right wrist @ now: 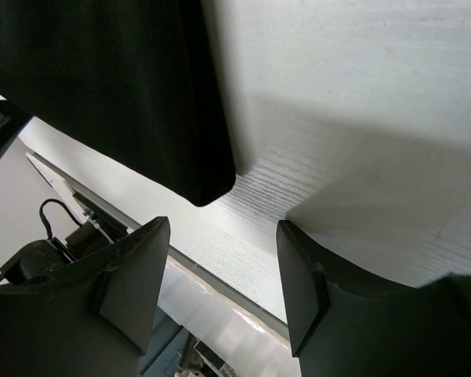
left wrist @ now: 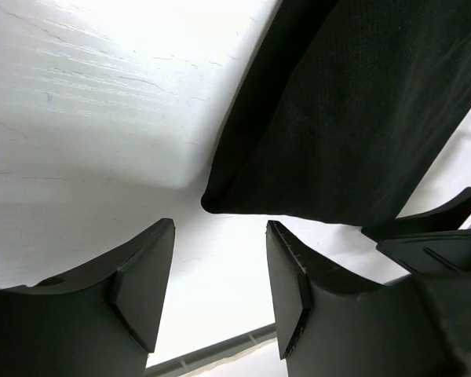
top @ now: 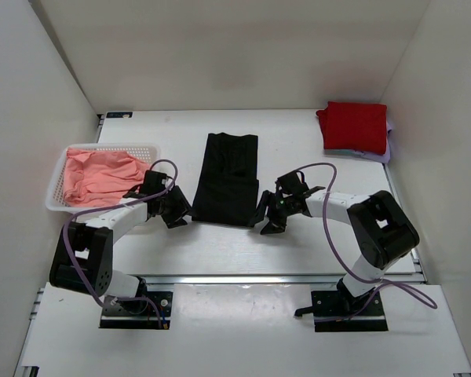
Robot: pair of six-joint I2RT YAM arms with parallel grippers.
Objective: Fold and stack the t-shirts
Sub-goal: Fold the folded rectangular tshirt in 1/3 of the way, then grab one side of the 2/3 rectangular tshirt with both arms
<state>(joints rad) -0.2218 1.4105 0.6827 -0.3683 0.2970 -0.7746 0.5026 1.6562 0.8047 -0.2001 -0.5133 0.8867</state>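
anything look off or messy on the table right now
Nothing damaged or spilled. The black t-shirt lies as a long folded strip, wider at its near end. Far right, the lilac t-shirt pokes out from under the red t-shirt, so that stack is uneven.

Four t-shirts (top: pixel 228 179) (perhaps more), one basket (top: pixel 110 147)

T-shirt (top: pixel 226 179) centre; basket (top: pixel 56 188) left; stack (top: pixel 355 127) far right.

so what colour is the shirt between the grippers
The t-shirt is black, clearest in the top external view.
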